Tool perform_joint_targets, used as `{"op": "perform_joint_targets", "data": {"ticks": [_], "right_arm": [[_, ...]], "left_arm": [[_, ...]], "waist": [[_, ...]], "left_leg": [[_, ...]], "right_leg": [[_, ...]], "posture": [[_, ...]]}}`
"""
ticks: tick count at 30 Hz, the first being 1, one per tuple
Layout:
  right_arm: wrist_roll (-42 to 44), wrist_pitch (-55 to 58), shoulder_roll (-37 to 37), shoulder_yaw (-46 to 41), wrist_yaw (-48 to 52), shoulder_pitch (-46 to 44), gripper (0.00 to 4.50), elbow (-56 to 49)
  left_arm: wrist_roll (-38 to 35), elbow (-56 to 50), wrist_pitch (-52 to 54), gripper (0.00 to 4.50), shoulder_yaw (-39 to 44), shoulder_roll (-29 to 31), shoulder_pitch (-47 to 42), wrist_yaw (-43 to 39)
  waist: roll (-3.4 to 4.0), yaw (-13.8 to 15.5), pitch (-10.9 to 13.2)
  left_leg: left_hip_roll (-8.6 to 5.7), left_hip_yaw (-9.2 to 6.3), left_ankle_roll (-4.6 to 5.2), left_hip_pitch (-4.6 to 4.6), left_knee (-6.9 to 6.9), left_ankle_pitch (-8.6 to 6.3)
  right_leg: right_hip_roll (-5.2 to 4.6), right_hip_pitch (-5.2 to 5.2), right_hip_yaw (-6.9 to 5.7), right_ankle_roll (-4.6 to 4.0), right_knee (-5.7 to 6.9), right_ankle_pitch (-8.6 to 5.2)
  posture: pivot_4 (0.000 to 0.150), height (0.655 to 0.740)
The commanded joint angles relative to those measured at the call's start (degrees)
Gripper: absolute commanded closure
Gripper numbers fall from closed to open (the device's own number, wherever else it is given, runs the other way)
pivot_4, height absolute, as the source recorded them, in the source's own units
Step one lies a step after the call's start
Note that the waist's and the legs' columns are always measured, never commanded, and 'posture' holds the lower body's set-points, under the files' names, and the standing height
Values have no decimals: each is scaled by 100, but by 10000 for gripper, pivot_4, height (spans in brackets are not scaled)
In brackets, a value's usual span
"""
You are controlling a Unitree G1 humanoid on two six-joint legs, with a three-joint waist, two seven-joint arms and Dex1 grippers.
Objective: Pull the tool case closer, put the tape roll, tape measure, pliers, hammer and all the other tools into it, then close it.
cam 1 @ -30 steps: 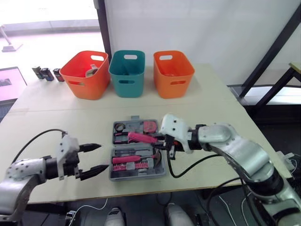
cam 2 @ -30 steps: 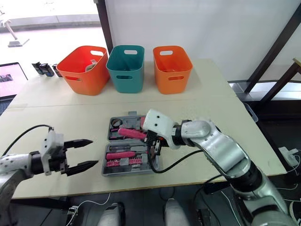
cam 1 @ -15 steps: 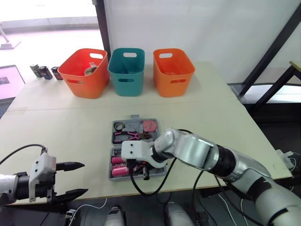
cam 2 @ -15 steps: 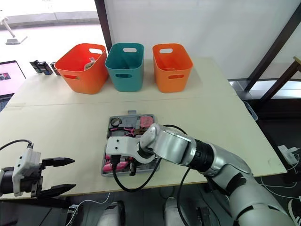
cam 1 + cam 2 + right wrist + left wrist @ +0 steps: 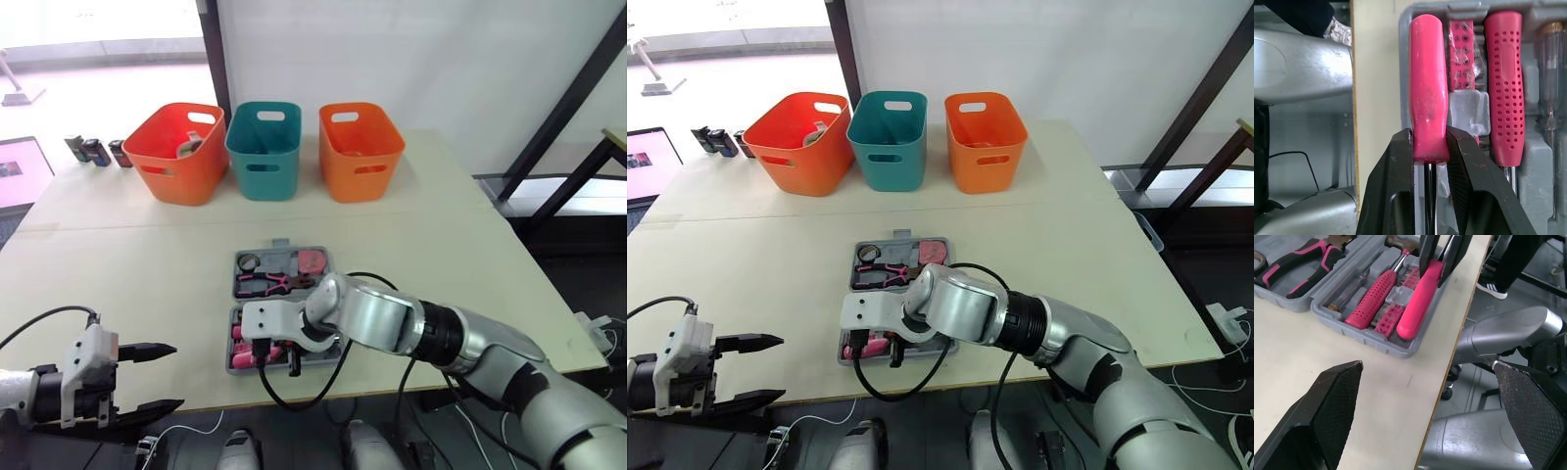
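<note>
Right gripper (image 5: 1429, 143), earlier at the right side of the open tool case (image 5: 281, 246), now pinches a smooth pink-handled screwdriver (image 5: 1427, 73) at its front edge; left gripper (image 5: 176, 376) spread wide.

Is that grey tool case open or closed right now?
Open: both halves of the case lie flat on the table, with pliers showing inside.

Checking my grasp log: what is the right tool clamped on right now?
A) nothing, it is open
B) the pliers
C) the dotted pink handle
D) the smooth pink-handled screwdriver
D: the right tool pinches the smooth pink-handled screwdriver at the base of its handle, while the dotted pink handle lies untouched beside it in the tool case.
</note>
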Motion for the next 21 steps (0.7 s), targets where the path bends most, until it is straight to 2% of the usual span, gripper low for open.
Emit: {"op": "perform_joint_targets", "data": {"ticks": [1, 20, 21], "right_arm": [[-136, -224, 101, 32, -24, 58, 41057, 37], [-741, -906, 488, 49, -9, 616, 41057, 777], [-773, -931, 497, 31, -19, 637, 36057, 800]], "left_arm": [[-44, -180, -6, 0, 84, -35, 34, 76], [-59, -228, 149, 0, 41, -11, -74, 224], [-60, -232, 156, 0, 31, -13, -83, 230]], "waist": [[0, -2, 0], [-3, -128, -3], [-3, -144, -3]], "left_leg": [[0, 0, 0, 0, 1, 0], [16, -6, 0, 12, 6, 0], [15, -7, 0, 12, 6, 0]], "right_leg": [[0, 0, 0, 0, 0, 0], [20, 6, 0, 2, 20, -1], [20, 7, 0, 2, 20, -1]], "posture": [[1500, 7400], [1500, 7400], [1500, 7400]]}}
